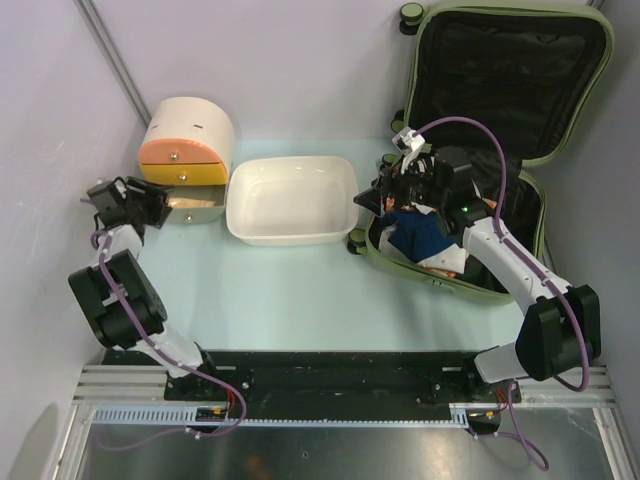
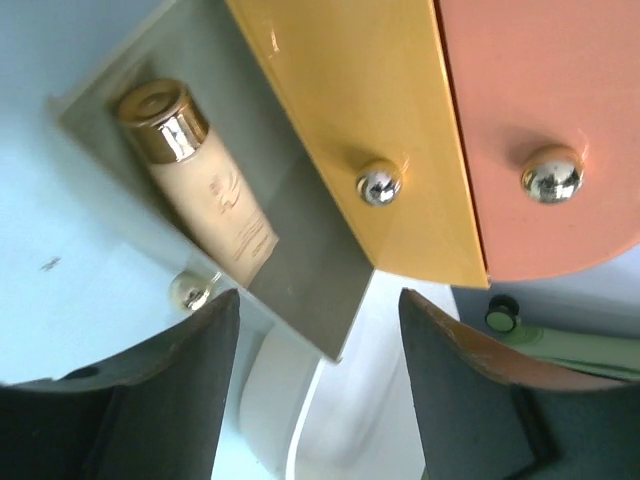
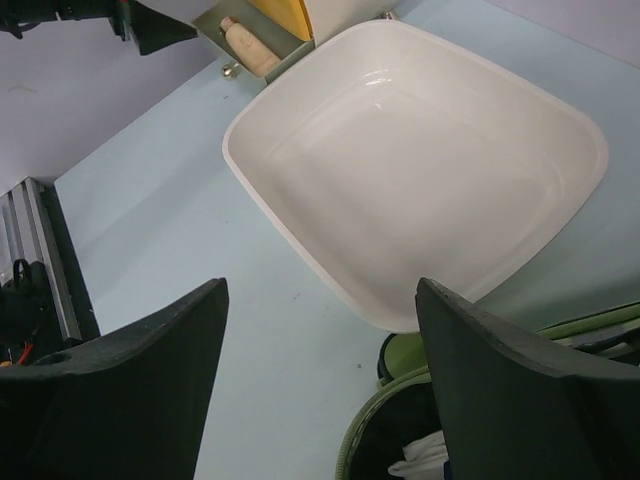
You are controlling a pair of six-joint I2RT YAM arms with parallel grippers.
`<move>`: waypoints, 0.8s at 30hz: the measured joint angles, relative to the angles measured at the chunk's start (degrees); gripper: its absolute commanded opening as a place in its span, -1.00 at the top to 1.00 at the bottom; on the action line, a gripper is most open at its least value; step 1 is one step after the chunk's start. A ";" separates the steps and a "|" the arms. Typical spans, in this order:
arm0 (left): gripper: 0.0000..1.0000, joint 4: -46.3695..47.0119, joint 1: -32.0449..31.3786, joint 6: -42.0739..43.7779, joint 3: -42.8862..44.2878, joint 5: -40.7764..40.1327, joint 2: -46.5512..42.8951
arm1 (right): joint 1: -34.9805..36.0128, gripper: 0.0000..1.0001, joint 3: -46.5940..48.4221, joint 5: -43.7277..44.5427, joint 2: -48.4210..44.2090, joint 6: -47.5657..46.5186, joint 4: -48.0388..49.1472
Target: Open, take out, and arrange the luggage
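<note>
The olive-green luggage (image 1: 528, 205) lies open at the right, its lid (image 1: 510, 70) leaning up against the back wall with black lining showing. Blue and white clothes (image 1: 420, 235) lie in its base. My right gripper (image 1: 378, 195) hovers open and empty over the base's left rim; in the right wrist view my gripper (image 3: 320, 380) looks down on the rim (image 3: 372, 440), a wheel (image 3: 400, 355) and white cloth (image 3: 425, 462). My left gripper (image 1: 160, 205) is open and empty, far left, by the drawer box; in the left wrist view my gripper (image 2: 320, 400) holds nothing.
A white tub (image 1: 290, 200) stands mid-table, touching the luggage's wheel side. The round cream drawer box (image 1: 188, 150) has an orange front (image 2: 540, 120) and a yellow front (image 2: 360, 130). Its bottom drawer (image 2: 300, 260) is pulled out, holding a beige bottle (image 2: 205, 190) with a gold cap.
</note>
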 measured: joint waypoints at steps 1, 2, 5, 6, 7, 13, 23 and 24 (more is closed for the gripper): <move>0.12 -0.17 0.70 0.28 -0.83 0.15 -0.94 | 0.00 -0.61 0.00 -0.04 0.00 -0.02 0.02; 0.32 -0.35 1.36 0.74 -1.55 0.35 -1.81 | 0.00 -0.61 0.00 -0.09 0.00 -0.02 0.00; 0.77 -0.61 2.51 2.14 -2.69 0.76 -2.99 | 0.00 -0.61 0.00 -0.13 0.02 -0.02 -0.02; 0.81 -0.70 2.60 3.02 -2.71 0.92 -2.99 | 0.00 -0.61 0.00 -0.22 0.00 -0.02 -0.02; 0.88 -0.76 2.58 3.21 -2.71 1.03 -2.93 | 0.00 -0.61 0.00 -0.24 0.00 -0.02 -0.02; 0.99 -0.96 2.49 4.52 -2.73 0.76 -1.40 | -0.02 -0.60 0.00 -0.24 0.02 -0.24 -0.09; 1.00 -2.71 1.51 5.42 -1.51 -0.83 5.09 | -0.55 -0.61 0.22 -0.22 0.09 -1.33 -1.46; 1.00 -2.78 1.31 5.62 -1.31 -0.92 5.44 | -0.61 -0.60 0.33 -0.22 0.15 -1.38 -1.51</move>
